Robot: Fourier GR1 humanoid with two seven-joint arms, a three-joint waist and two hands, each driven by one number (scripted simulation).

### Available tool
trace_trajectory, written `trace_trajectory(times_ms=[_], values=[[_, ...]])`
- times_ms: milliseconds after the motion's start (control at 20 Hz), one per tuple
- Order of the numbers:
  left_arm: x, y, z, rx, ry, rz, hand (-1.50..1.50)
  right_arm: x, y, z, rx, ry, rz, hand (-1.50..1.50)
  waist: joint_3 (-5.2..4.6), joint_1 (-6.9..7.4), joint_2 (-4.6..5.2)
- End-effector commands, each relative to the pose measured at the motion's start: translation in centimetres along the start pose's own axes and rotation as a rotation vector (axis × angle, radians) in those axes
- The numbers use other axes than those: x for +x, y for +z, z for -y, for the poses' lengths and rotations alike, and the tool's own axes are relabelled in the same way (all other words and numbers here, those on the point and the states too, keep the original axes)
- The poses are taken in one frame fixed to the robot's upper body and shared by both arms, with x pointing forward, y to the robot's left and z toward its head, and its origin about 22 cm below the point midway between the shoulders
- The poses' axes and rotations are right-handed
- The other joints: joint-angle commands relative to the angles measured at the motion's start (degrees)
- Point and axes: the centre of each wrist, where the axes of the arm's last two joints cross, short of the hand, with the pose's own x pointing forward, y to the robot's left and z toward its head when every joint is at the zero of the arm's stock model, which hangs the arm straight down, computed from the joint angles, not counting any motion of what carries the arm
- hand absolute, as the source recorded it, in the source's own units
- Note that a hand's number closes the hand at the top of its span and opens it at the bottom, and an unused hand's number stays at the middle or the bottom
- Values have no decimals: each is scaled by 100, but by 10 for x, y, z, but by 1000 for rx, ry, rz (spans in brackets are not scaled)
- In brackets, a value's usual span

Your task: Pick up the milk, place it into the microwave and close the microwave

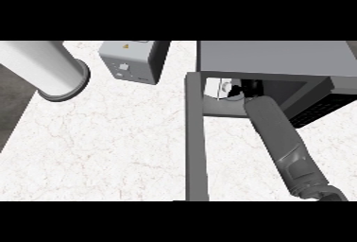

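The microwave (279, 56) stands at the back right of the counter, and its door (196, 142) is swung open toward me as a long grey bar. The milk (219, 88), a white carton, stands inside the cavity close to the left wall. My right forearm reaches up into the opening, and my right hand (252, 88) is just right of the carton, beside or against it. The microwave's top hides most of the hand. My left hand shows nowhere.
A white cylinder (52, 66) stands at the back left. A small grey box appliance (132, 61) stands to the left of the open door's far end. The counter's left edge (17, 123) drops to dark floor.
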Motion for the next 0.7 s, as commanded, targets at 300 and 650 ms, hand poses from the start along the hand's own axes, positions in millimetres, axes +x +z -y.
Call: trace_trajectory(times_ms=[300, 650], values=[[-9, -8, -2, -16, 6, 14, -150, 0, -32, 42, -227, 236, 18, 150, -14, 279, 151], [-12, -22, 0, -51, 11, 9, -150, -12, -29, 58, -232, 379, 46, 150, -5, 353, 226]])
